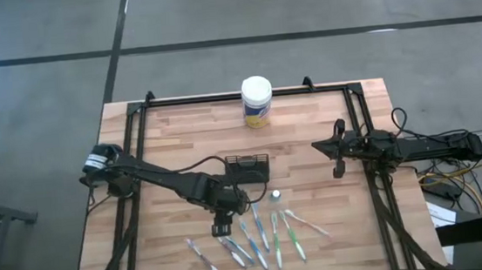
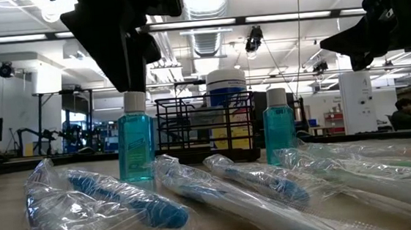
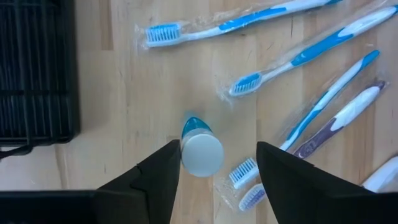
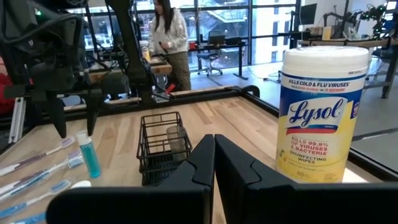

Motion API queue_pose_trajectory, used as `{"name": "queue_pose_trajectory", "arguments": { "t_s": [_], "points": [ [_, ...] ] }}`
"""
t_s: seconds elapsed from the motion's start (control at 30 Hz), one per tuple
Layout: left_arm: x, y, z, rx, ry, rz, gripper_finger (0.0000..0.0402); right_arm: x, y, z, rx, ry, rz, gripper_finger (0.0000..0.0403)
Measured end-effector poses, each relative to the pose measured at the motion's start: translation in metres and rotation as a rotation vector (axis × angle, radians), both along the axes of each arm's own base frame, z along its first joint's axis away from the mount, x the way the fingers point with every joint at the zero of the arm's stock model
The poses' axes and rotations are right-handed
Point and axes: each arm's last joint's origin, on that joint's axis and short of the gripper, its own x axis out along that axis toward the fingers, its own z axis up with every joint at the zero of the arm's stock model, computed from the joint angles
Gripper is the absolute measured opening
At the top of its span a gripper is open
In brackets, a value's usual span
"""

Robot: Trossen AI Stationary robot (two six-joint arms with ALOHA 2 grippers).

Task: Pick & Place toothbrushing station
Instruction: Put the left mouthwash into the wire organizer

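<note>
The black wire-mesh caddy (image 1: 247, 168) stands upright near the middle of the wooden table (image 1: 180, 136), and everything else is placed from it here. Just in front of it, toward the table's near edge, the left claw (image 3: 217, 177) hangs with its fingers half open on either side of a small white-capped blue bottle (image 3: 200, 149), close to the cap; contact cannot be told. A second white-capped bottle (image 1: 275, 195) stands a little to the right of the caddy's front corner. Wrapped toothbrushes (image 1: 258, 234) lie fanned out farther in front of the caddy. Behind the caddy sits a white-lidded wipes canister (image 1: 256, 101). The right claw (image 1: 338, 149), fingers pressed together and empty, waits well to the caddy's right.
</note>
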Motion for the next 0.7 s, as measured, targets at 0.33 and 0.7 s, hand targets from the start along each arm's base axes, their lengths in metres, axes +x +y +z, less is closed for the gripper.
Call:
{"name": "queue_pose_trajectory", "arguments": {
  "t_s": [0.33,0.7],
  "points": [
    [0.004,0.0,-0.011,0.018,0.028,-0.023,0.0213,0.0,0.0,0.0,0.005,-0.001,0.0,0.0008],
    [0.006,0.006,-0.012,0.025,0.033,-0.022,0.0213,0.0,0.0,0.0,0.007,-0.002,0.0,0.0008]
  ]
}}
